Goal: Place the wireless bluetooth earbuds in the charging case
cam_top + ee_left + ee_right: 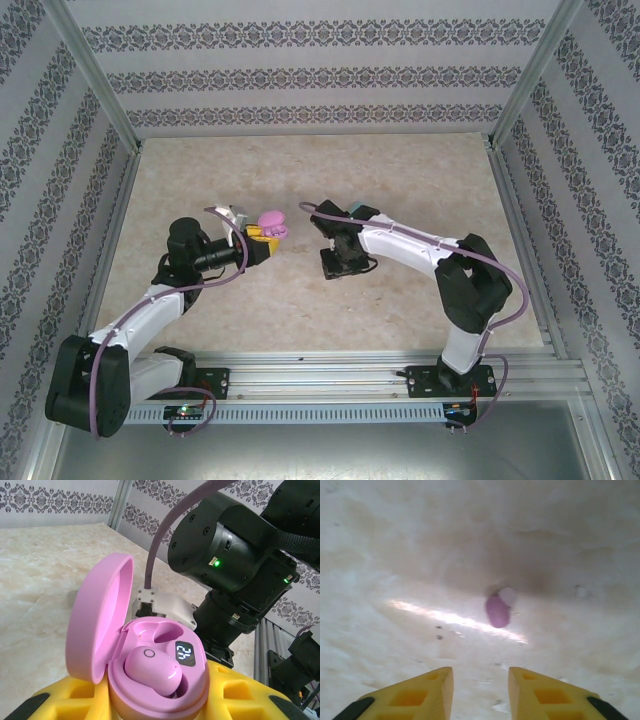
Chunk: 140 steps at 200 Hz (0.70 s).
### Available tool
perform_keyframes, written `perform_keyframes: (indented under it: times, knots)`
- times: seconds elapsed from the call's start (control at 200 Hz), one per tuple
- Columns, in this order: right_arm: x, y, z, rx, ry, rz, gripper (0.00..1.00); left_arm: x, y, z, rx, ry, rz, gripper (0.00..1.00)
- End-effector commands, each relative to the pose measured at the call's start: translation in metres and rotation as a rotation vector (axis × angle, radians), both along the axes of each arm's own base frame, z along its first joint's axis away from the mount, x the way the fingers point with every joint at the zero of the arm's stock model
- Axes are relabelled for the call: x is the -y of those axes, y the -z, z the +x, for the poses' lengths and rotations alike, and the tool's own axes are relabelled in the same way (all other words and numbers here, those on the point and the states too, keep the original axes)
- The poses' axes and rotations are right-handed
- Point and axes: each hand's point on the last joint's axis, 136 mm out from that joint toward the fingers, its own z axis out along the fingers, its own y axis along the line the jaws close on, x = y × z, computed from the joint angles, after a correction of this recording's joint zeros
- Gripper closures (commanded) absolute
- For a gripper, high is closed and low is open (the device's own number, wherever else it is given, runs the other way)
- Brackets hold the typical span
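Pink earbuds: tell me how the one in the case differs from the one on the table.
The seated earbud sits in a slot of the open charging case; the loose earbud lies on the table. The seated earbud shows its smooth back with a ring mark; the loose earbud shows a pale tip. Both are pink.

**A boxed-in robot test cell, lab-style**

Two robot arms, the left arm and the right arm, are bolted to an aluminium rail at the near edge of a marble-patterned tabletop. Bare metal frame posts box the space in. Flat panels printed with damask-striped wallpaper form its three walls. A purple cable runs along the hardware.
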Motion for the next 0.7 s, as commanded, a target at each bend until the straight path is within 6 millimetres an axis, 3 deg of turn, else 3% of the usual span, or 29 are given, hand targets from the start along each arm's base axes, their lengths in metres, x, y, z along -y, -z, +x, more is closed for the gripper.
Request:
perform_keyframes:
  times: [0.0, 0.165, 0.4, 0.694]
  knots:
    - [-0.026, 0.008, -0.006, -0.054, 0.056, 0.095, 0.72, -0.003, -0.004, -0.003, 0.033, -0.004, 0.016, 0.79]
    - [-0.035, 0.031, -0.009, -0.088, 0.081, 0.105, 0.73, -0.004, -0.003, -0.006, 0.034, -0.003, 0.025, 0.79]
    - [-0.014, 0.051, -0.006, -0.09, 0.116, 0.025, 0.73, -0.004, -0.002, -0.007, 0.037, -0.002, 0.032, 0.79]
    - [0.01, 0.052, 0.0, -0.088, 0.152, -0.026, 0.73, -0.004, -0.002, -0.005, 0.04, -0.001, 0.033, 0.79]
